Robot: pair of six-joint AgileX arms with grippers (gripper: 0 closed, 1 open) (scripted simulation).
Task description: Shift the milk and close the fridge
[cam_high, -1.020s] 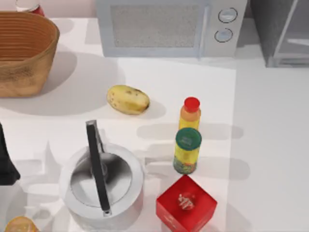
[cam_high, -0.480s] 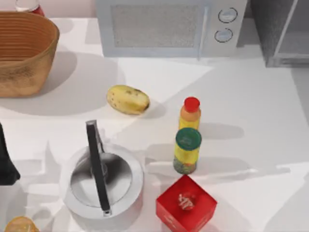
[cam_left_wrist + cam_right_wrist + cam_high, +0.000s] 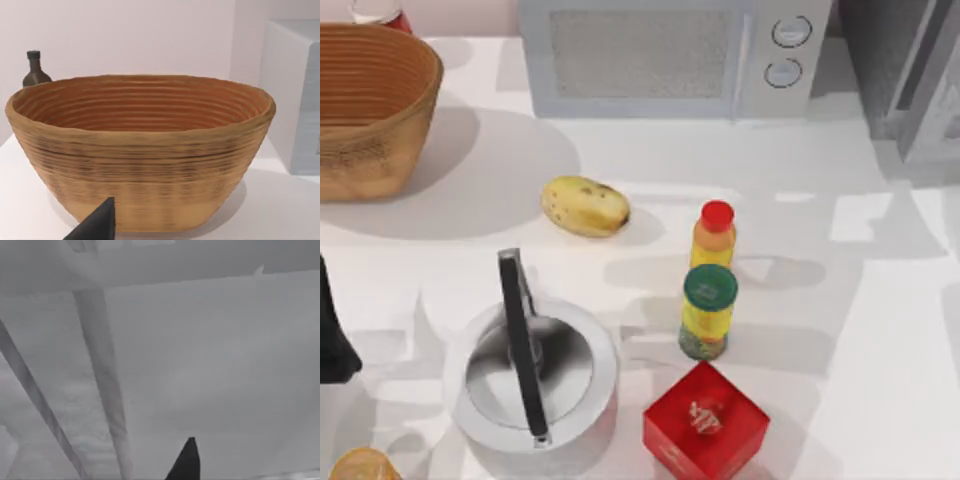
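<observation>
Firstly, front row: red cube (image 3: 705, 423) stood just right of a grey pot (image 3: 595, 345), whose black handle (image 3: 520, 340) lay across its mouth.
Left arm (image 3: 332, 340): parked at the table's left edge, level with the pot.
Left gripper (image 3: 100, 225): one dark tip seen, aimed at the basket; open or closed could not be told.
Middle row: green-capped bottle (image 3: 708, 312) upright, just beyond the cube; yellow red-capped bottle (image 3: 715, 236) upright, just behind it.
Potato (image 3: 585, 206): lying on the table (image 3: 860, 330), left of the two bottles and apart from them.
Basket (image 3: 380, 120): woven, at the far left; a dark bottle (image 3: 34, 70) stood behind its rim.
Microwave (image 3: 670, 60): far centre, two round knobs on its right side.
Fridge (image 3: 885, 70): far right corner, partly in view; pale door frame (image 3: 930, 85) slanted across its right side.
Right gripper (image 3: 187, 462): close up against grey fridge panels (image 3: 210, 355) and pale frame bars; grip state could not be told.
</observation>
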